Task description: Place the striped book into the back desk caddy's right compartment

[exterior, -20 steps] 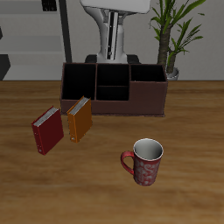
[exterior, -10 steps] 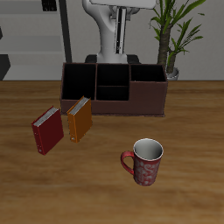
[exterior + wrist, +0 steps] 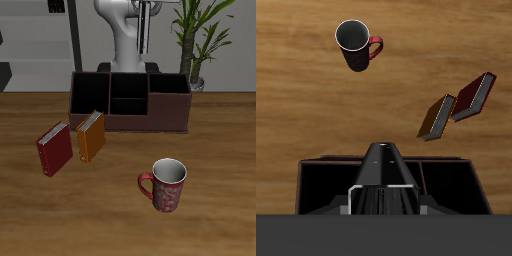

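Observation:
The striped book (image 3: 143, 28) hangs upright as a thin dark strip from my gripper (image 3: 143, 5), high above and behind the back desk caddy (image 3: 110, 122). In the wrist view the book (image 3: 384, 165) shows edge-on between the fingers of the gripper (image 3: 384, 197), with the caddy (image 3: 456, 185) below it. The gripper is shut on the book. The right compartment (image 3: 168, 110) is the end bin with the plain maroon-brown front wall, nearest the plant. It also shows in the wrist view (image 3: 321, 185). The book is above the caddy's middle, not inside any bin.
A red book (image 3: 55, 149) and an orange book (image 3: 91, 137) lean side by side in front of the caddy's other end. A red mug (image 3: 166, 184) stands nearer the table's front edge. A potted plant (image 3: 198, 40) stands behind the caddy.
The gripper has risen with the striped book and shifted a little toward the plant's side. The books, mug and caddy have not moved.

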Available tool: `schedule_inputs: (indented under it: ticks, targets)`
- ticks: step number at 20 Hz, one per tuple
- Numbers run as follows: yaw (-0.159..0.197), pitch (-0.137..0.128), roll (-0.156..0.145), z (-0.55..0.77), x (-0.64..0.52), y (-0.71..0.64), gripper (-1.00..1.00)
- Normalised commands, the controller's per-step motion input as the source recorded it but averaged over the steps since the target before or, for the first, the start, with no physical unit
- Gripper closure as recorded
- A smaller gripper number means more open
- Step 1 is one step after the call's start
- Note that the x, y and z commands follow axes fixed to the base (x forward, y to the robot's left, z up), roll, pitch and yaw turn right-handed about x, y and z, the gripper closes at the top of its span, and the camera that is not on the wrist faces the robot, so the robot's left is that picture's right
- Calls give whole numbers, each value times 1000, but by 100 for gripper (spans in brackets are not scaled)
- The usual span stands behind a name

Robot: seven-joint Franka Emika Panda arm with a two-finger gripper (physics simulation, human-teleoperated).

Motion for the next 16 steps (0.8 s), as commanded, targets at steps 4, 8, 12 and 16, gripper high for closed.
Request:
schedule_inputs:
  ticks: [4, 8, 12, 16]
  targets:
    - [29, 34, 1, -117, -235, 137, 100]
    - [43, -13, 25, 8, -297, 93, 100]
    - [22, 2, 39, -22, -284, 211, 100]
    - [13, -2, 35, -27, -161, 203, 100]
